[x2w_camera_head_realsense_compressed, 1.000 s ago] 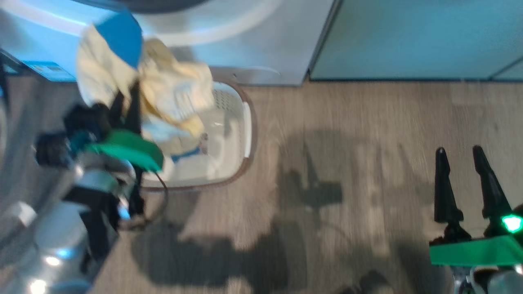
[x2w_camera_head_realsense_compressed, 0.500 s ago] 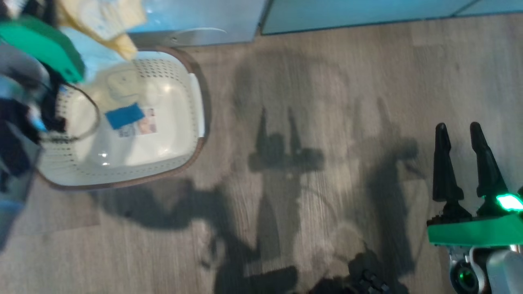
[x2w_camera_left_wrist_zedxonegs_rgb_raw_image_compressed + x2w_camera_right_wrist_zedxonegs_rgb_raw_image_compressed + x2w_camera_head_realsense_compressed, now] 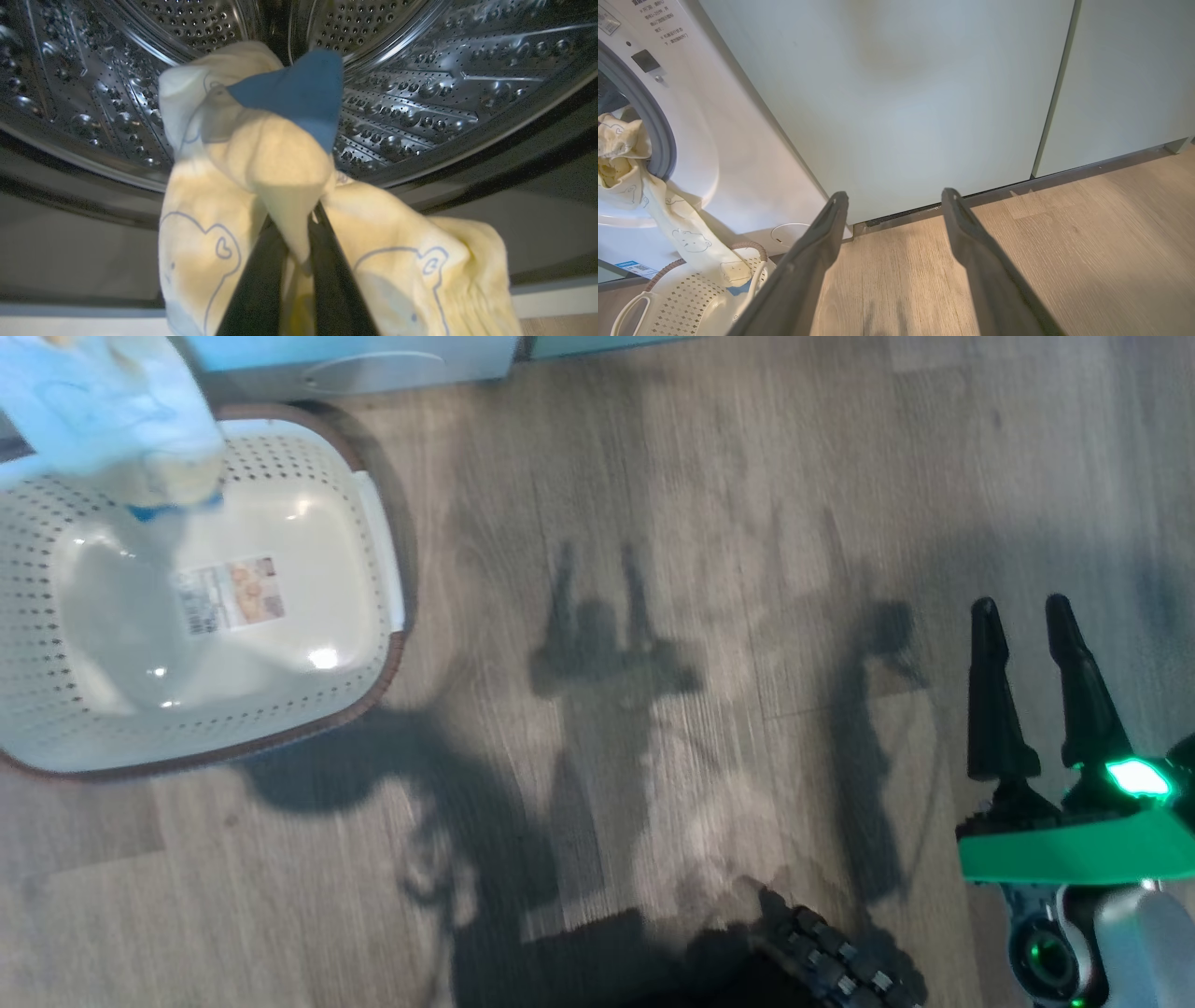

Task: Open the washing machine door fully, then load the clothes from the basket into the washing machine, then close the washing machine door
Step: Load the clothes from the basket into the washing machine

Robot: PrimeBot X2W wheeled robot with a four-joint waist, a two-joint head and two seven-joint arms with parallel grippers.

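My left gripper (image 3: 299,219) is shut on the clothes (image 3: 261,154), pale yellow with bear outlines and a blue trim patch. It holds them at the mouth of the washing machine's steel drum (image 3: 420,93). In the right wrist view the clothes (image 3: 668,219) trail from the drum opening of the washing machine (image 3: 728,140) down to the basket (image 3: 682,298). From the head camera, the cream basket (image 3: 373,569) shows its bare bottom with a label, and the clothes' lower end (image 3: 112,420) hangs over its far rim. My right gripper (image 3: 1022,616) is open and holds nothing. The washing machine door is out of view.
Pale green cabinets (image 3: 924,93) stand to the right of the washer. Wooden floor (image 3: 700,523) stretches between the basket and my right gripper. A dark treaded part of my base (image 3: 831,961) shows at the bottom edge.
The head camera has tilted down and my left arm has left its view. The clothes have risen out of the basket, leaving its bottom bare. My right gripper stays open.
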